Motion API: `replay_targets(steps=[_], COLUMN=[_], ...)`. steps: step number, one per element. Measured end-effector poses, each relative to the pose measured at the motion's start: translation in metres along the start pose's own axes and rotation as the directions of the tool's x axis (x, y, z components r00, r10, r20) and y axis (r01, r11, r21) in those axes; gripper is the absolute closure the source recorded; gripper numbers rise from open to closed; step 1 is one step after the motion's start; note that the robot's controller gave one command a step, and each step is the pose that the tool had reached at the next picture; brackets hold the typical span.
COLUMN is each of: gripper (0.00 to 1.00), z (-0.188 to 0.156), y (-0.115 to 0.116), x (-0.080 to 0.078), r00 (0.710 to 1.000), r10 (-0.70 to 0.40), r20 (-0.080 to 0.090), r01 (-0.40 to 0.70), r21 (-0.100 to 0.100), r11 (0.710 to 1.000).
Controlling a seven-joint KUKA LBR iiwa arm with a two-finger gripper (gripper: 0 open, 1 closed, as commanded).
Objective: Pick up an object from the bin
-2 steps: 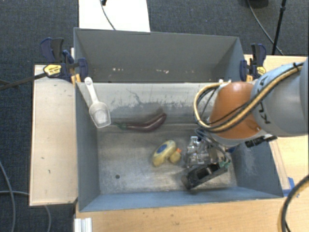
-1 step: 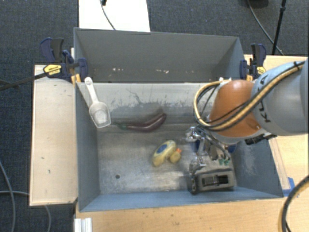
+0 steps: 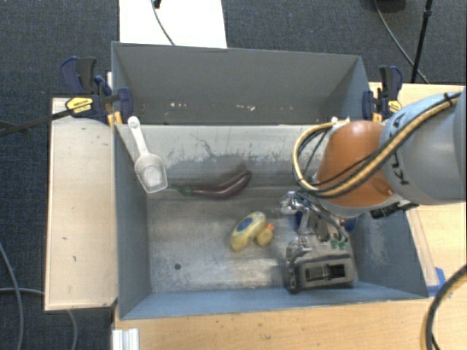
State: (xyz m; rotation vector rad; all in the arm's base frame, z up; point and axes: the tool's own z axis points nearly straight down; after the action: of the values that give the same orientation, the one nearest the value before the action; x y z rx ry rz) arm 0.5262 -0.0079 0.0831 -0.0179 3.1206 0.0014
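Observation:
My gripper [image 3: 315,230] hangs low in the bin's front right part, under the arm's orange cover. Right below it in the picture is a dark grey boxy thing [image 3: 321,273] with a rectangular window in its top. Whether the gripper touches it, or it is part of the gripper, I cannot tell. A yellow toy duck [image 3: 249,230] lies just to the gripper's left on the bin floor.
A dark purple eggplant [image 3: 219,187] lies near the back wall, left of centre. A white plastic scoop [image 3: 147,166] leans in the back left corner. The arm and its cables cover the bin's right side.

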Motion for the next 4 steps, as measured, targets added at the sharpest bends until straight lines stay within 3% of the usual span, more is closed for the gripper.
replay_targets(steps=[1, 2, 3, 4], gripper=[0.00, 1.00, 1.00, 1.00], z=[0.004, 0.009, 0.009, -0.111], y=[0.032, 0.081, 0.081, 0.081], x=[0.001, 0.014, 0.014, 0.010], r00=[0.999, 1.000, 1.000, 1.000], r10=[-0.048, 0.023, 0.023, 0.015], r20=[-0.002, -0.004, -0.004, -0.020], r01=[0.048, -0.023, -0.023, -0.015], r21=[0.003, -0.002, -0.002, 0.001], r11=[0.999, 1.000, 1.000, 1.000])
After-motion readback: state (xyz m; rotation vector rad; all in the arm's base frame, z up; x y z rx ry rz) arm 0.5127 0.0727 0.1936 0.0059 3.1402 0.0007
